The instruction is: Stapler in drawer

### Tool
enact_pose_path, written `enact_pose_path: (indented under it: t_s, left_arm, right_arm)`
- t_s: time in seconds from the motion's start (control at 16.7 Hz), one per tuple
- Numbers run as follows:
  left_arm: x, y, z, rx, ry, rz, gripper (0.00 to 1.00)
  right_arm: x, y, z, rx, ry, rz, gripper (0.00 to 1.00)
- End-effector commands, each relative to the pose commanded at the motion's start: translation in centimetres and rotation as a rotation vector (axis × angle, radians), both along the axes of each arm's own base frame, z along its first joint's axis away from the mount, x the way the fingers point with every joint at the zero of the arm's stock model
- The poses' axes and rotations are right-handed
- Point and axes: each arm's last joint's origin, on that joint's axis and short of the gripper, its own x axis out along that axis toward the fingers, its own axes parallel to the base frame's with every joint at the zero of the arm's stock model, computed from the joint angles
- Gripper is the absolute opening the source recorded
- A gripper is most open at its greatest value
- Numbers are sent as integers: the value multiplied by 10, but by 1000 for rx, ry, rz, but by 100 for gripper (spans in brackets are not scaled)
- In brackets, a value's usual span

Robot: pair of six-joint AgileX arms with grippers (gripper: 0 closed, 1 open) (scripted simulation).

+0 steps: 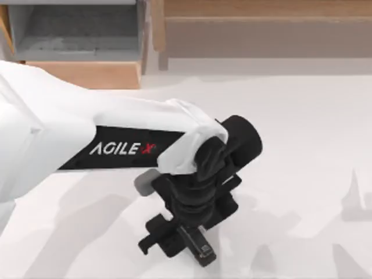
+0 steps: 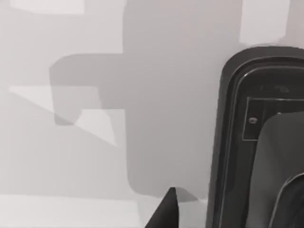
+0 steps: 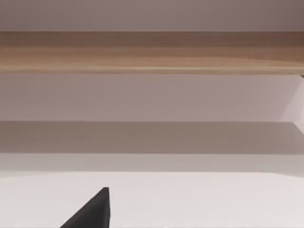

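Here, my left fingers (image 1: 185,241) are down low near the front of the white tabletop (image 1: 302,145), right at the black stapler (image 1: 196,243). I cannot tell if they are squeezing it. The drawer (image 1: 81,40) sits open at the back left, well apart from the stapler.

The worktop (image 1: 302,128) is pale, nearly white, and smooth, with soft grey shadows lying across its near part and a few pointed ones toward the right edge. Along the far edge, right of centre, stands a long wooden cabinet (image 1: 267,29) with a brown-grey panel under a lighter wood top. From the right wrist view the cabinet (image 3: 152,52) appears as a wood band above a pale wall, with its shadow falling on the surface below.
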Motion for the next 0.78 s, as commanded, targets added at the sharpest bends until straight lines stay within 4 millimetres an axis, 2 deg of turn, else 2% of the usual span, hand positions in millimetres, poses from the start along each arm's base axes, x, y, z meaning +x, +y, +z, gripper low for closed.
enact_pose_path:
  t_s: [0.3,0.78]
  left_arm:
    - [0,0,0,0,0,0,2]
    - [0,0,0,0,0,0,0]
  right_arm:
    - [0,0,0,0,0,0,100]
    - [0,0,0,0,0,0,100]
